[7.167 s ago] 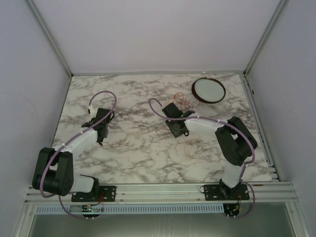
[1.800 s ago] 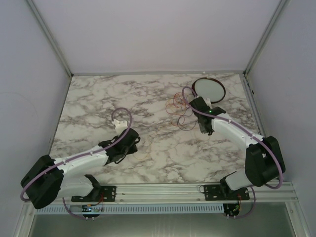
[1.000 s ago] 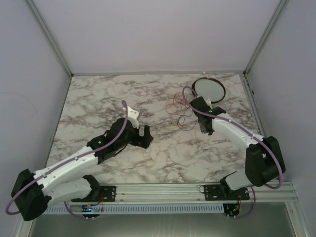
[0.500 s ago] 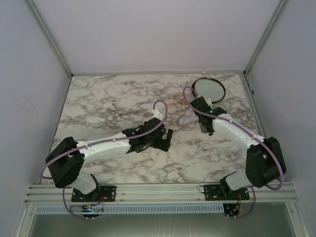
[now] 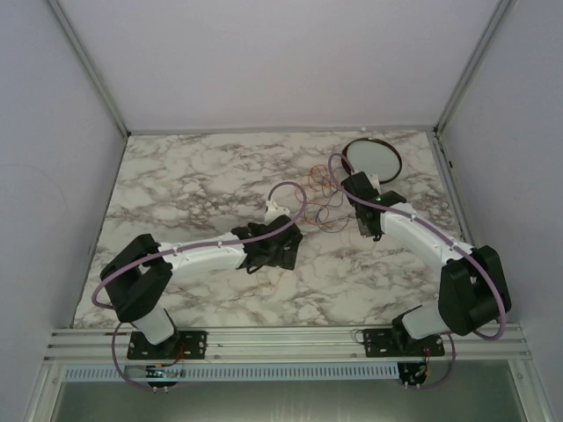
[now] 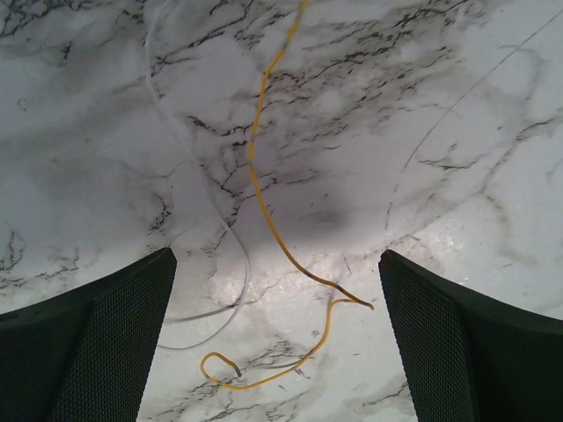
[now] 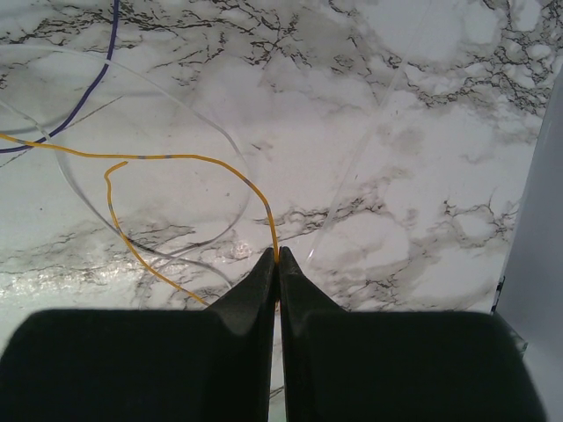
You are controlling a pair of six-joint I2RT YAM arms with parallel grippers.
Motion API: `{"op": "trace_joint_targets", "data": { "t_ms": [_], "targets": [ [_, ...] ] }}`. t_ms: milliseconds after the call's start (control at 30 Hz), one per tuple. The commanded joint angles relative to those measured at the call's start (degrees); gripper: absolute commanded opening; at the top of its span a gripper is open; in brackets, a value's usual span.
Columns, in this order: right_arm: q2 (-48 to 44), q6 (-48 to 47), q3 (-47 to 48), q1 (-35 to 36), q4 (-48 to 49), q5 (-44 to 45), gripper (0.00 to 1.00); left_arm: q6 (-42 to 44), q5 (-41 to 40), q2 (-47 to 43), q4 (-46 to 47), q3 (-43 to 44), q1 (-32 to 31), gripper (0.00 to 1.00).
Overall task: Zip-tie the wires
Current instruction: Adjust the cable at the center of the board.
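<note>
Looking down past the left pincer (image 6: 274,264) — holding its two fingers wide apart, clasping nothing, hovering low over the wires (image 6: 255,176). Seeing one yellow strand snaking across the bench (image 6: 493,132) toward a curled loose end, with a pale strand lying just beside it.

Looking past the right pincer (image 7: 277,257): pressing its fingers together, pinching a yellow strand right at the very tips. Seeing further strands lying loose on the marble beyond, yellow, pale and one dark violet.

Looking from above: finding the wires bunched in slack loops toward the far right corner of the bench, just beside the round dish (image 5: 370,159), lying between the two pincers.

Judging the handling: dealing with hair-fine, feather-light, limp strands — likely slipping from a shallow pinch, tangling easily, curling into loops when let go. Favouring a hold where several strands are crossing, seated squarely between the pads, rather than at one loose end. Pulling gently, so as to be gathering the bunch and not scattering it.
</note>
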Motion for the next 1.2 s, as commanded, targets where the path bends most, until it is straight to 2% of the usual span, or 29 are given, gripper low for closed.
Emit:
{"op": "trace_joint_targets", "data": {
  "t_ms": [0,100,133,300,367,600,867,1033,1167],
  "targets": [
    [-1.48,-0.50,0.11,-0.69,1.16,-0.12,0.00,-1.36,-0.32,0.65,-0.80,-1.40,-0.17,1.00],
    [-1.60,-0.50,0.10,-0.78,1.16,-0.16,0.00,-1.22,0.48,1.05,-0.70,-2.31,-0.01,0.99],
    [-1.66,-0.50,0.12,-0.78,1.16,-0.15,0.00,-1.09,1.02,1.12,-0.59,-2.76,0.08,0.96],
    [-1.64,-0.51,0.16,-0.87,1.16,-0.17,0.00,-1.33,5.95,0.59,2.35,-5.89,0.69,0.64],
    [-1.74,-0.50,0.11,-0.87,1.18,-0.18,0.00,-1.33,7.32,0.54,2.40,-6.56,0.79,0.58],
    [-1.93,-0.41,0.18,-0.85,1.16,-0.32,0.00,-1.66,9.80,-0.64,0.05,-9.14,0.80,0.48],
    [-1.86,-0.24,0.28,-0.87,1.13,-0.45,0.00,-2.25,9.78,-4.43,-5.08,-11.34,0.76,0.48],
    [-1.87,-0.24,0.38,-0.87,1.09,-0.50,0.00,-1.44,10.61,-3.57,-5.80,-11.26,0.90,0.48],
    [-2.11,-0.24,0.39,-0.87,1.14,-0.44,0.00,-0.61,11.09,-1.68,-6.06,-11.00,0.90,0.38]
  ]
}}
